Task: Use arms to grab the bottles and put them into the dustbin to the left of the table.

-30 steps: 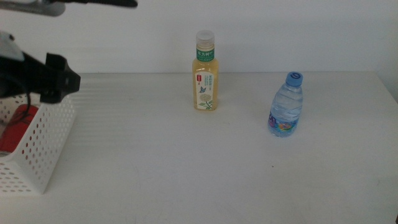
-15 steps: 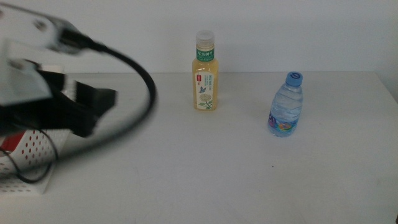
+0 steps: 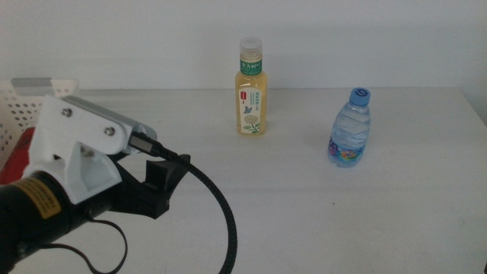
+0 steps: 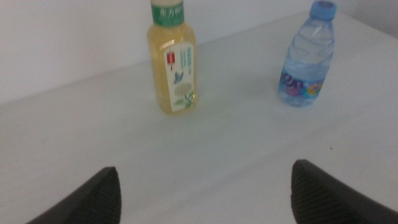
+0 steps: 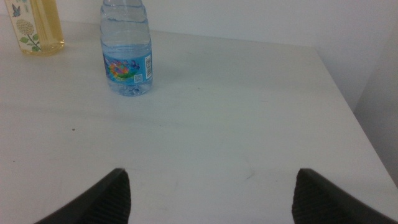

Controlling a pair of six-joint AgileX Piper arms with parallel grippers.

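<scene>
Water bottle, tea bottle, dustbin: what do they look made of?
Water bottle: clear thin plastic by the look, ribbed see-through wall, blue cap. Tea bottle: likely clear plastic too, smooth wall showing yellow liquid, pale cap, printed label. Dustbin: white moulded plastic, seemingly matte; perforated wall, mostly hidden behind the left gripper's arm. Left gripper faces both bottles; right gripper waits near the water bottle.

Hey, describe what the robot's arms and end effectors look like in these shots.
The left arm has a white angular bracket with visible screws, a black body bearing a yellow rectangular label, and a thick black cable. The left end effector and right end effector each show two dark, wedge-shaped jaws, set wide apart.
</scene>
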